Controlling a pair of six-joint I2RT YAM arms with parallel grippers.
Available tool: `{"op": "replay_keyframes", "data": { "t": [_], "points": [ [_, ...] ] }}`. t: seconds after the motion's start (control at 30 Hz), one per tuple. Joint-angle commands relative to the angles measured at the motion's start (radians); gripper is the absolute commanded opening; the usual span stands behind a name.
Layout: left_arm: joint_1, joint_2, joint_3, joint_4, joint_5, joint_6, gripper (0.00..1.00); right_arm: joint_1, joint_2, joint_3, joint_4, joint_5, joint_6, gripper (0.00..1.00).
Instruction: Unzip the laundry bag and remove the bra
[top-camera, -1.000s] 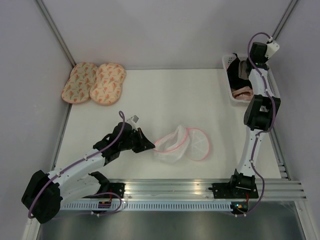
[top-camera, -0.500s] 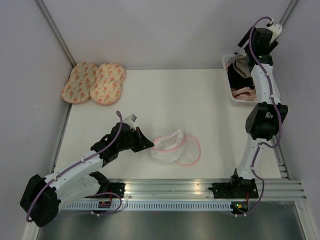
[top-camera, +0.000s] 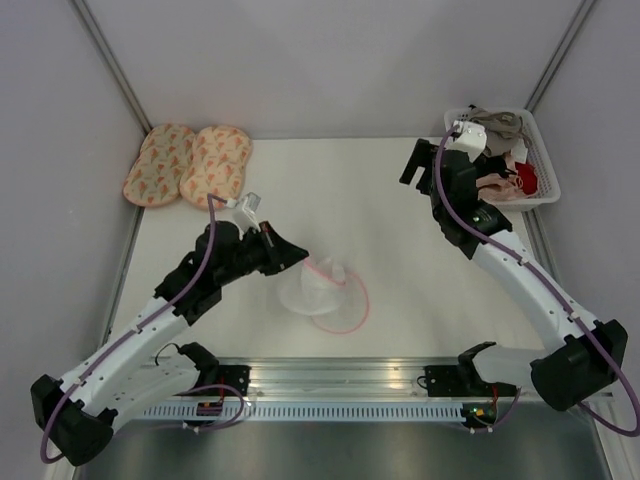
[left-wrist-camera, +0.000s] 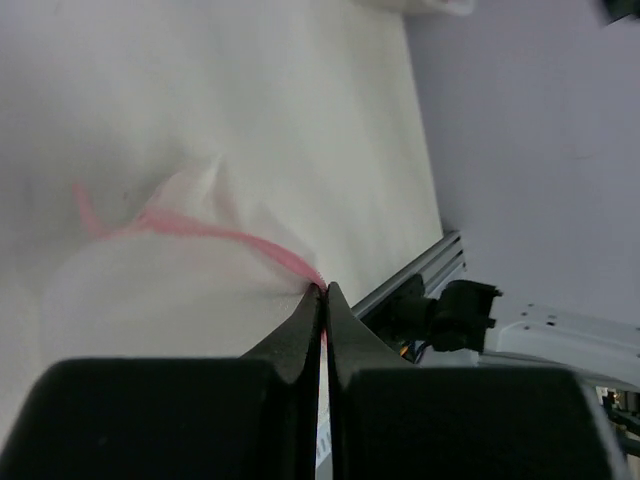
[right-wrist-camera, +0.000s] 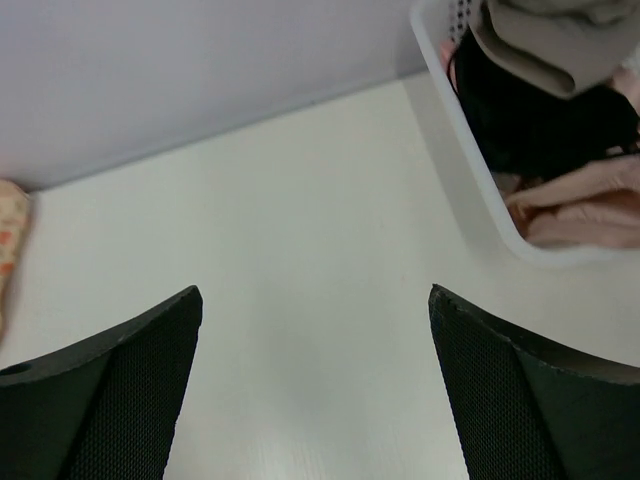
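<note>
Top external view: your left gripper (top-camera: 301, 256) is pinching the laundry bag (top-camera: 312, 292) lying just to its right, while the right gripper (top-camera: 412, 165) is hanging open, well apart.

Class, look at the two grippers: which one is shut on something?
The left gripper, pinched shut on the pink trim of the laundry bag. The right gripper stands wide open above the table, holding nothing.
</note>
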Motion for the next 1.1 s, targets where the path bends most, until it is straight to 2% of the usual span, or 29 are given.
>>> {"op": "replay_keyframes", "data": {
  "t": [0.0, 0.13, 0.37, 0.43, 0.5, 0.6, 0.63, 0.8, 0.93, 1.07],
  "points": [
    [0.01, 0.033, 0.248, -0.001, 0.021, 0.12, 0.02, 0.007, -0.08, -0.098, -0.036, 0.066, 0.033, 0.98],
    [0.011, 0.166, 0.441, 0.005, 0.048, 0.164, 0.02, 0.013, -0.141, -0.169, -0.067, 0.107, 0.007, 0.98],
    [0.028, 0.404, 0.652, 0.088, 0.116, 0.209, 0.02, 0.013, -0.213, -0.218, -0.085, 0.184, -0.033, 0.98],
    [0.045, 0.452, 0.719, 0.097, 0.174, 0.198, 0.02, 0.013, -0.227, -0.223, -0.096, 0.207, -0.033, 0.98],
    [0.059, 0.461, 0.717, 0.137, 0.223, 0.175, 0.02, 0.013, -0.244, -0.227, -0.105, 0.204, -0.033, 0.98],
    [0.067, 0.374, 0.603, 0.171, 0.197, 0.163, 0.02, 0.013, -0.252, -0.226, -0.121, 0.179, -0.035, 0.98],
    [0.071, 0.342, 0.516, 0.169, 0.159, 0.16, 0.02, 0.013, -0.247, -0.226, -0.13, 0.172, -0.03, 0.98],
    [0.085, 0.152, 0.281, 0.049, 0.064, 0.135, 0.02, 0.013, -0.223, -0.259, -0.165, 0.049, -0.01, 0.98],
    [0.085, 0.101, 0.068, 0.004, 0.13, 0.114, 0.02, 0.013, -0.188, -0.356, -0.141, -0.11, 0.033, 0.98],
    [0.083, 0.13, -0.074, -0.002, 0.229, 0.104, 0.02, 0.013, -0.14, -0.453, -0.079, -0.291, 0.108, 0.98]
  ]
}}
